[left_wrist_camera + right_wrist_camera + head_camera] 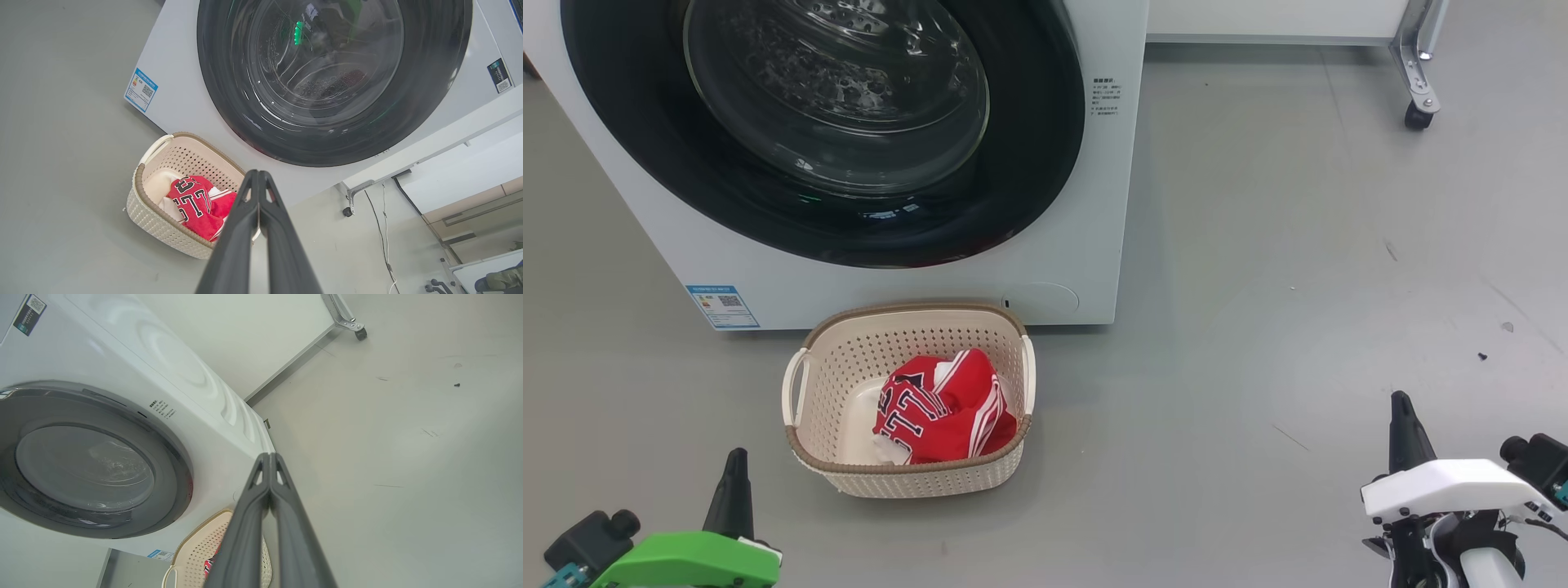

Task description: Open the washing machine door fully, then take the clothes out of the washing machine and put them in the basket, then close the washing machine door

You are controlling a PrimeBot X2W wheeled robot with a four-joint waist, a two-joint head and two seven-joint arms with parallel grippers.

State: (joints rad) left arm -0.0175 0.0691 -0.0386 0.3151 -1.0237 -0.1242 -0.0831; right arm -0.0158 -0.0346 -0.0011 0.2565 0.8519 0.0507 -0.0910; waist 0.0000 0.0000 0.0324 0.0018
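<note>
Both jaws closed, empty; crumpled red white-striped clothes [947, 408] in perforated cream basket [915, 482].

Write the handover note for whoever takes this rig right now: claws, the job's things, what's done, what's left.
Left claw: shut, empty, low at the robot's left, touching nothing.
Right claw: shut, empty, low at the robot's right, above the floor.
Washing machine door: closed flush against the washing machine.
Clothes: a red bundle inside the basket, which stands on the floor just in front of the washing machine.
Done: clothes in the basket, door shut.
Left: apparently nothing. The glass reflects too much to check the drum for leftovers.
</note>
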